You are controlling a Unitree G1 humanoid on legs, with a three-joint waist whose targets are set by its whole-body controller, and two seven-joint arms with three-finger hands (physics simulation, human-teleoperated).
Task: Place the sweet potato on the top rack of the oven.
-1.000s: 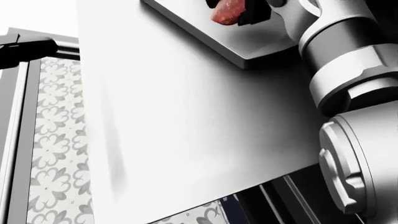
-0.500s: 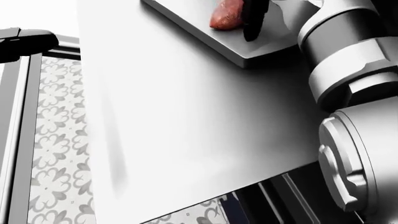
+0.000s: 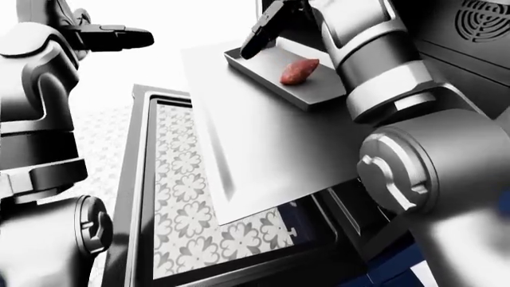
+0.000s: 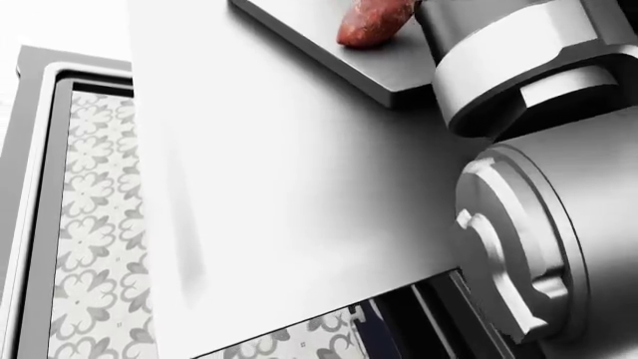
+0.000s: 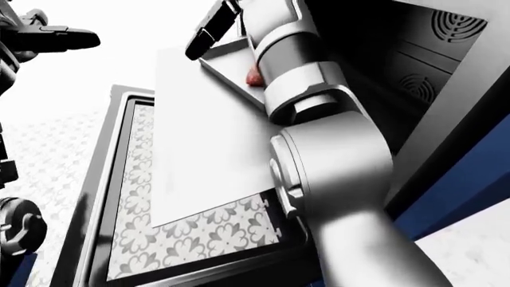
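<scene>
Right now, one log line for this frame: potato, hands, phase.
sweet potato: lying on tray, free | right hand: open, above tray, off potato | left hand: open, empty | phase: released

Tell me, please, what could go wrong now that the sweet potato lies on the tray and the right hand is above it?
1. The sweet potato lies loose on the small tray, near its right side; a knock from the right hand, whose open fingers hang above the tray's upper left, might roll it off.
2. The right arm crosses close over the tray and could nudge it along the rack as it moves.
</scene>
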